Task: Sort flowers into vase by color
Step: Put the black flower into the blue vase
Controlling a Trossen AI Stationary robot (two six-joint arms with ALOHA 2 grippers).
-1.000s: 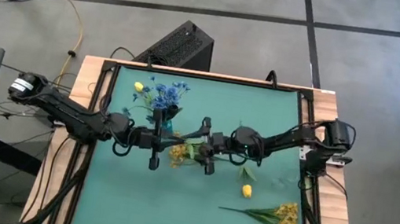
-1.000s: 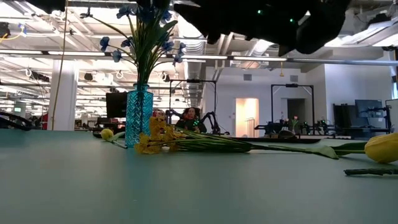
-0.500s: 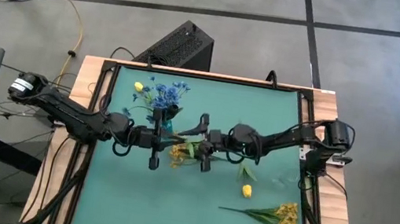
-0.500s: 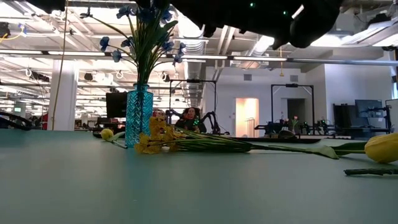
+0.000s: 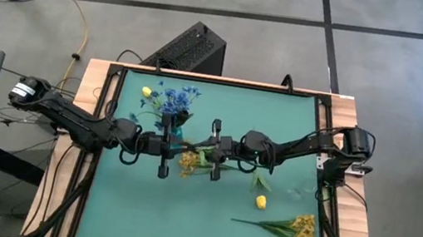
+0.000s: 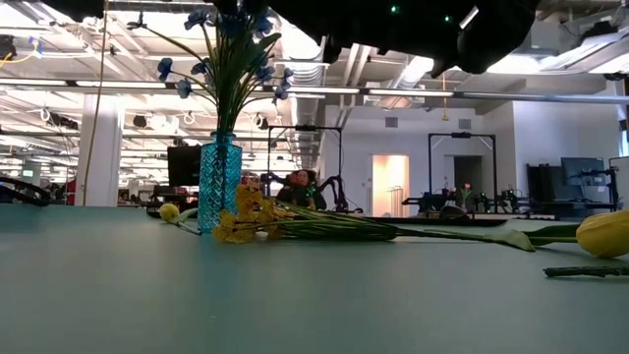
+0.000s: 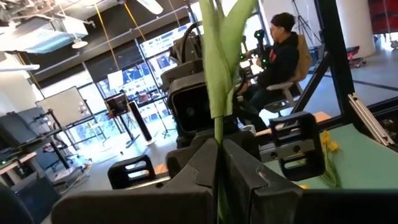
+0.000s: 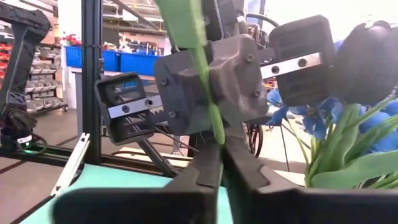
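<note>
Right now both grippers, left (image 7: pixel 219 163) and right (image 8: pixel 219 163), pinch one green stem (image 7: pixel 217 93) between them (thin, leafy), beside the blue-flowered vase (image 6: pixel 218 183).

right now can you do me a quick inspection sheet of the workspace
surface: green mat in a wooden-edged frame.
job's things: blue vase holding blue flowers; yellow-orange sprig lying near the front right; yellow bud loose on the mat; another yellow-orange sprig lying beside the vase.
clutter: nothing seen.
grippers: left gripper shut on a green stem; right gripper shut on the same stem, both mid-table beside the vase.
cables: yellow cable on the floor.
surroundings: black box behind the table; a seated person beyond it.
</note>
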